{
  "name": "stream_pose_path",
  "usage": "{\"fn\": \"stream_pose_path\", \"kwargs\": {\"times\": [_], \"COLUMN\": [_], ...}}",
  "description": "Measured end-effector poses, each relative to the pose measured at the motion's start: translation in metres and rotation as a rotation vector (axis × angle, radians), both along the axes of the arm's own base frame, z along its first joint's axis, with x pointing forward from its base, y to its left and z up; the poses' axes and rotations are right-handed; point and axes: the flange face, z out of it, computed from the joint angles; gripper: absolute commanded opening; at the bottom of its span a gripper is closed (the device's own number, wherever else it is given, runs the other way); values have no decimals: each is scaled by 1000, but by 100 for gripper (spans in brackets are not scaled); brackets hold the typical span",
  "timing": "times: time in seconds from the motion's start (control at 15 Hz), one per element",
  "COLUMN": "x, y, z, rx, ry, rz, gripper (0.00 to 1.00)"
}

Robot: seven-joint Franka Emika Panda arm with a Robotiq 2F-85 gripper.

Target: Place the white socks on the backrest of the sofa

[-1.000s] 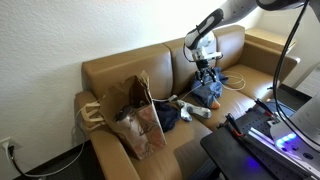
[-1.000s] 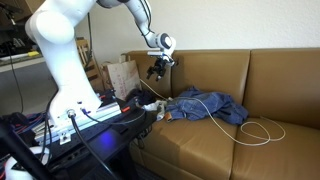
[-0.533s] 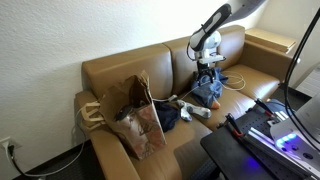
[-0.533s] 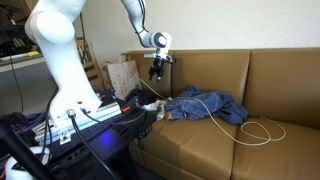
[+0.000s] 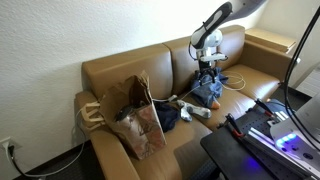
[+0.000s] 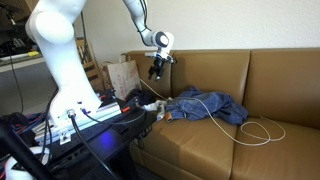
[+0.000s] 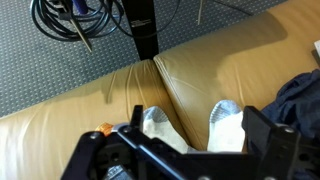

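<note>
The white socks [image 7: 226,124] lie on the tan sofa seat, two pale toe ends side by side in the wrist view. In an exterior view the white socks [image 5: 193,109] rest just left of the blue denim garment [image 5: 210,92]. My gripper [image 7: 195,116] hangs above them, open, with its fingers [image 7: 258,128] framing both toes and touching nothing. In both exterior views the gripper [image 5: 207,68] [image 6: 158,68] hovers well above the seat, in front of the backrest of the sofa [image 5: 150,62] [image 6: 260,70].
A brown paper bag [image 5: 135,115] stands on the seat's end, with a dark garment [image 5: 168,118] beside it. A thin white cable [image 6: 255,130] loops over the seat past the denim [image 6: 210,105]. A black equipment bench [image 5: 260,140] stands before the sofa. Cables lie on the carpet [image 7: 75,20].
The arm shifted its pose slightly a second ago and is still moving. The gripper stays open above the socks.
</note>
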Motion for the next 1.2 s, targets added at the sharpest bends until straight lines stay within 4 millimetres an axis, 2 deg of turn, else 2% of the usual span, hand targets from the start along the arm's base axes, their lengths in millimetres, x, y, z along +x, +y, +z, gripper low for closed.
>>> {"fn": "stream_pose_path", "kwargs": {"times": [0.13,0.27,0.53,0.73,0.87,0.93,1.2], "x": [4,4,-7,-15,-21,-23,-20], "y": [8,8,12,34,50,50,27], "z": [-1,-4,-7,-13,-16,-16,-15], "rx": [14,20,-55,-157,-177,-154,-101], "ry": [-52,-143,-277,-345,-320,-300,-278], "rz": [-38,-93,-182,-224,-255,-262,-278], "gripper": [100,100,100,100,100,100,100]}}
